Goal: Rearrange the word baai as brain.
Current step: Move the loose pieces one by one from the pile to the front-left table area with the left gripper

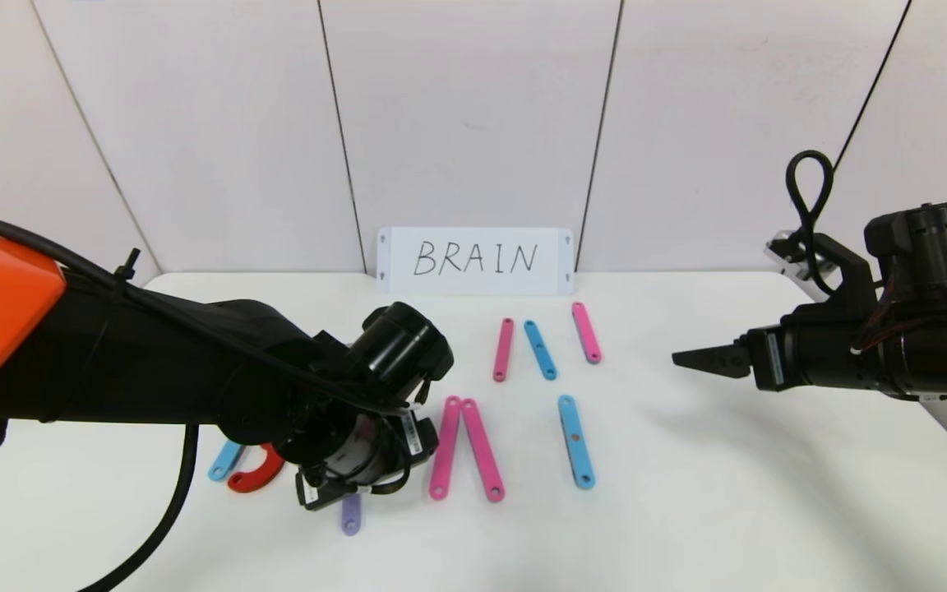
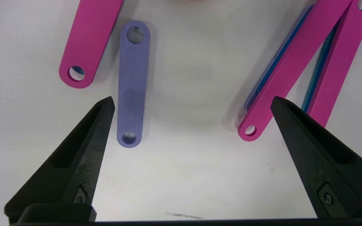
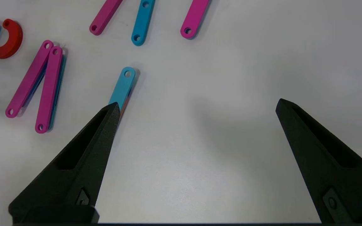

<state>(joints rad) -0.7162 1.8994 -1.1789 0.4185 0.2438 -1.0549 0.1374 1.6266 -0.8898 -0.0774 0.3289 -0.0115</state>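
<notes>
The left gripper [image 2: 192, 103] hangs low over the white table [image 1: 728, 493], left of centre, with its jaws spread wide and a purple strip and one end of a pink strip on the tabletop between them. The purple strip [image 2: 131, 84] lies flat just beside one black finger [image 2: 86, 141]; whether they touch I cannot tell. In the head view only that strip's near end pokes out below the wrist.

The coloured letter pieces are scattered across the middle of the table. Just right of the left wrist, two pink strips [image 1: 465, 448] meet at their far ends and splay apart toward the near edge. Farther right lies a single light-blue strip [image 1: 576, 441]. Beyond them, toward the far edge, sit three separate strips: pink, blue [image 1: 540, 349] and pink. A red half-ring [image 1: 258, 473] and another blue strip [image 1: 224, 460] lie to the left, partly under the left arm.

The white card reading BRAIN [image 1: 476, 261] stands against the far wall.

The right gripper [image 3: 196, 106] hovers above the table's right side, jaws wide apart and empty.
</notes>
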